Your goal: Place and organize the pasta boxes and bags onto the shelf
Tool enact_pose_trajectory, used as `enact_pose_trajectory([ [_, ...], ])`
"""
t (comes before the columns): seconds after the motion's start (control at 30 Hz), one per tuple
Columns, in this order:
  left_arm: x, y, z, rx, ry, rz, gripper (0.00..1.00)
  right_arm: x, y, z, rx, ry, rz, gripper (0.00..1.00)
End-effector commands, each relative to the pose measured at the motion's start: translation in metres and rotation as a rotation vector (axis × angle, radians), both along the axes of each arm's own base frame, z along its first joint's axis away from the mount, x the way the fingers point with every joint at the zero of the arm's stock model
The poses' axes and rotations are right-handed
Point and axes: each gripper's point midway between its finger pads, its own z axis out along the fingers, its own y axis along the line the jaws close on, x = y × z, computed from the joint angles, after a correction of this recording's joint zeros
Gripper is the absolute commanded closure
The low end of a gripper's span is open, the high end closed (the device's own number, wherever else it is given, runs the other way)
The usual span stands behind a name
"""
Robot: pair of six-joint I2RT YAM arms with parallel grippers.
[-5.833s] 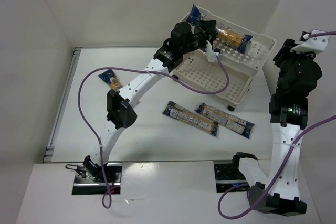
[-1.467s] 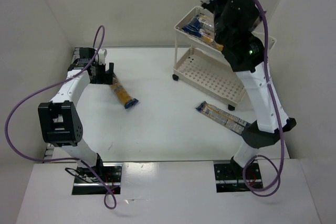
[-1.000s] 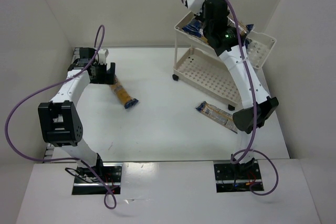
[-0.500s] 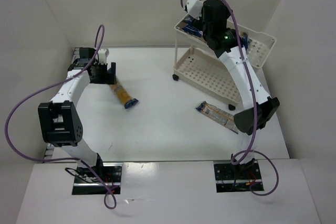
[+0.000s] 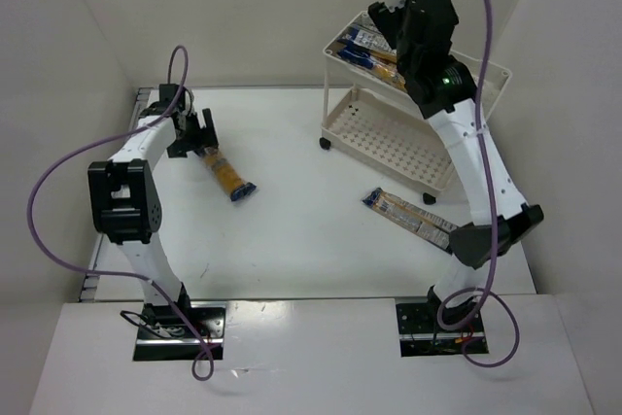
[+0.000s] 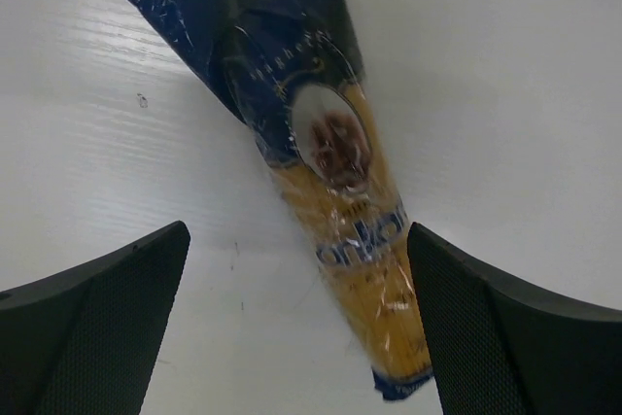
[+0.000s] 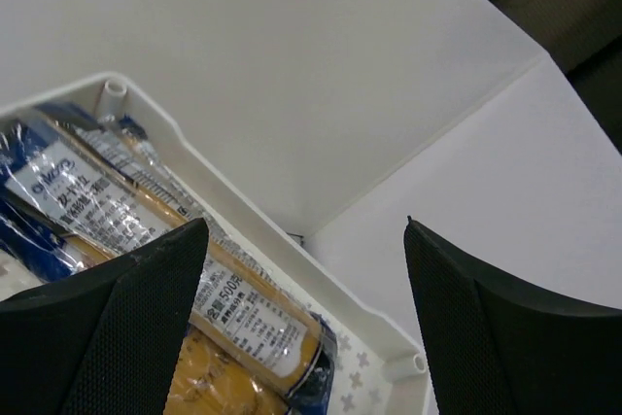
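One pasta bag [image 5: 226,170], dark blue at the ends with yellow pasta showing, lies on the table at the far left. My left gripper [image 5: 194,135] hangs over its upper end, open. In the left wrist view the bag [image 6: 335,172] runs between the spread fingers [image 6: 97,337] and touches neither. Another bag [image 5: 416,222] lies on the table in front of the shelf [image 5: 389,138]. More bags [image 5: 367,47] lie side by side in the shelf's top tray. My right gripper [image 5: 387,18] is open just above them, holding nothing. The right wrist view shows these bags [image 7: 248,313] against the tray rim [image 7: 292,240].
The white cart stands at the back right near the corner of the enclosure walls [image 5: 525,26]. Its lower tray [image 5: 384,133] is bare perforated plastic. Purple cables [image 5: 58,182] loop off both arms. A metal rail [image 5: 107,221] runs along the table's left edge.
My right gripper has opened and moved over the top tray, leaving a bag there. The left arm has swung away from the shelf, its open gripper now over the far-left bag.
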Motion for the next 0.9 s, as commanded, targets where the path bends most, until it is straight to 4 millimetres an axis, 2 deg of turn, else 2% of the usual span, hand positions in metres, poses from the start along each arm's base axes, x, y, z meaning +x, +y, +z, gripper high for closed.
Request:
enact_pose_trajectory([
  [0.0, 0.008, 0.004, -0.020, 0.037, 0.073, 0.143, 0.00, -0.028, -0.014, 0.041, 0.275, -0.187, -0.035, 0.13],
  [0.03, 0.005, 0.001, -0.028, 0.046, 0.100, 0.136, 0.00, -0.029, -0.017, 0.035, 0.287, -0.178, -0.052, 0.13],
  [0.07, 0.003, -0.008, -0.042, 0.023, 0.132, 0.122, 0.00, -0.022, -0.015, 0.017, 0.282, -0.149, -0.067, 0.13],
  [0.1, 0.002, -0.021, -0.049, 0.009, 0.148, 0.093, 0.00, -0.021, -0.017, 0.008, 0.283, -0.135, -0.088, 0.13],
  [0.17, 0.004, -0.031, -0.066, 0.008, 0.177, 0.079, 0.00, -0.018, -0.017, -0.003, 0.282, -0.115, -0.101, 0.12],
  [0.33, -0.010, -0.041, -0.090, -0.024, 0.249, 0.089, 0.00, -0.018, -0.017, -0.003, 0.291, -0.117, -0.101, 0.12],
  [0.43, -0.037, -0.044, -0.111, -0.038, 0.327, 0.082, 0.00, -0.017, -0.014, -0.003, 0.300, -0.117, -0.090, 0.12],
  [0.53, -0.038, -0.036, -0.115, 0.007, 0.324, 0.086, 0.02, -0.017, -0.013, -0.003, 0.299, -0.116, -0.081, 0.12],
  [0.6, -0.033, -0.035, -0.116, 0.012, 0.315, 0.073, 0.16, -0.018, -0.013, 0.002, 0.304, -0.126, -0.079, 0.16],
  [0.67, -0.032, -0.032, -0.120, 0.038, 0.311, 0.029, 0.51, -0.020, -0.013, 0.011, 0.305, -0.143, -0.065, 0.23],
  [0.7, -0.030, -0.034, -0.120, 0.032, 0.303, 0.008, 0.74, -0.020, -0.011, 0.011, 0.305, -0.142, -0.056, 0.25],
  [0.73, -0.027, -0.036, -0.119, 0.025, 0.290, -0.014, 0.83, -0.020, -0.011, 0.010, 0.301, -0.134, -0.057, 0.28],
  [0.8, -0.026, -0.040, -0.116, 0.021, 0.279, -0.077, 0.99, -0.022, -0.009, 0.012, 0.300, -0.132, -0.036, 0.42],
  [0.83, -0.020, -0.042, -0.105, 0.017, 0.238, -0.112, 1.00, -0.025, -0.011, 0.013, 0.292, -0.132, -0.036, 0.47],
  [0.87, -0.023, -0.054, -0.100, -0.017, 0.227, -0.184, 1.00, -0.024, -0.011, 0.008, 0.287, -0.122, -0.037, 0.51],
])
